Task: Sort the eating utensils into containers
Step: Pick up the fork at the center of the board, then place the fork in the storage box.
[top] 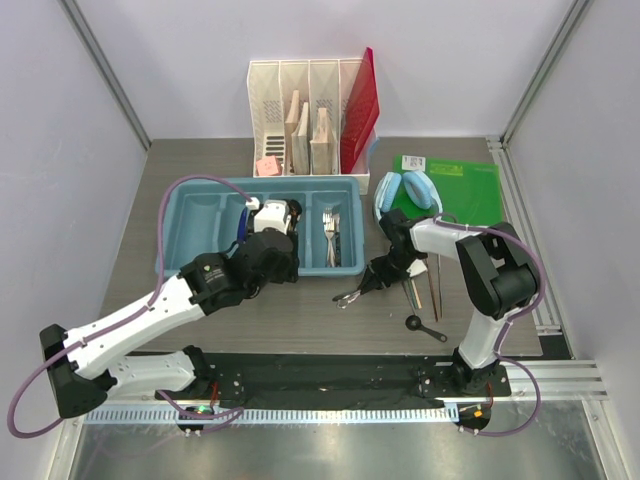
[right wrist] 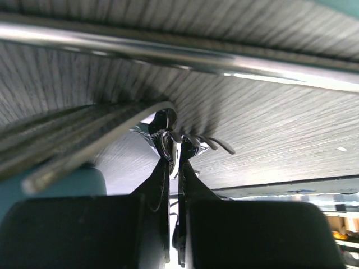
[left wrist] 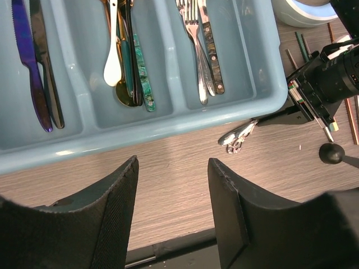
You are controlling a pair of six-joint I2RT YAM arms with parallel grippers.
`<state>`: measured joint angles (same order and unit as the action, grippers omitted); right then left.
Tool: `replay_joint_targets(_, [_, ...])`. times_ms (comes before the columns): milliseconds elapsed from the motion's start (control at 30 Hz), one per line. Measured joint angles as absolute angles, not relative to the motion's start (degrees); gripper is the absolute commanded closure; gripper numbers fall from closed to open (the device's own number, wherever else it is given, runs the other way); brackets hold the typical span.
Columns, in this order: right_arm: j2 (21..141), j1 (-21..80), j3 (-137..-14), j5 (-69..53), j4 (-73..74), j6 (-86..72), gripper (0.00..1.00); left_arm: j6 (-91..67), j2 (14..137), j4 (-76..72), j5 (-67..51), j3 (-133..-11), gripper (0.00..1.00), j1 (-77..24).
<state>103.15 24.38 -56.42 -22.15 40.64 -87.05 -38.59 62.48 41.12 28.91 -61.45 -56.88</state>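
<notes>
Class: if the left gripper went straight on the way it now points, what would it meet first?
Most likely the inside of the blue tray, past its near wall; depth is unclear, so the left gripper might reach that wall instead.

The tray (left wrist: 140, 134) is smooth, glossy light blue plastic on a matt, wood-grained table (left wrist: 174, 185). The forks (left wrist: 201, 56) inside and the lone fork (left wrist: 238, 136) at right centre are polished metal; the upper-left knife (left wrist: 28, 67) shines iridescent blue-purple.
</notes>
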Motion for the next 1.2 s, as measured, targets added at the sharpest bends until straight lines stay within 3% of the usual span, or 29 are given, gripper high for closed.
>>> replay_joint_targets(300, [101.84, 24.43, -54.65, -22.41, 41.36, -80.99, 0.99, -38.50, 62.19, 41.23, 28.93, -60.86, 0.46, -56.88])
replay_joint_targets(600, [97.06, 24.64, -55.81, -15.20, 51.96, -70.22, 0.99, -36.97, 62.30, 41.15, 28.91, -60.82, 0.46, -56.88])
replay_joint_targets(1000, [84.90, 24.69, -68.66, -13.15, 62.78, -63.07, 0.99, -40.16, 64.79, 45.56, 32.69, -60.82, 0.43, -53.49])
replay_joint_targets(1200, [85.67, 25.80, -79.68, -12.71, 71.44, -59.29, 0.99, -43.88, 64.31, 49.82, 36.62, -61.69, 0.43, -51.37])
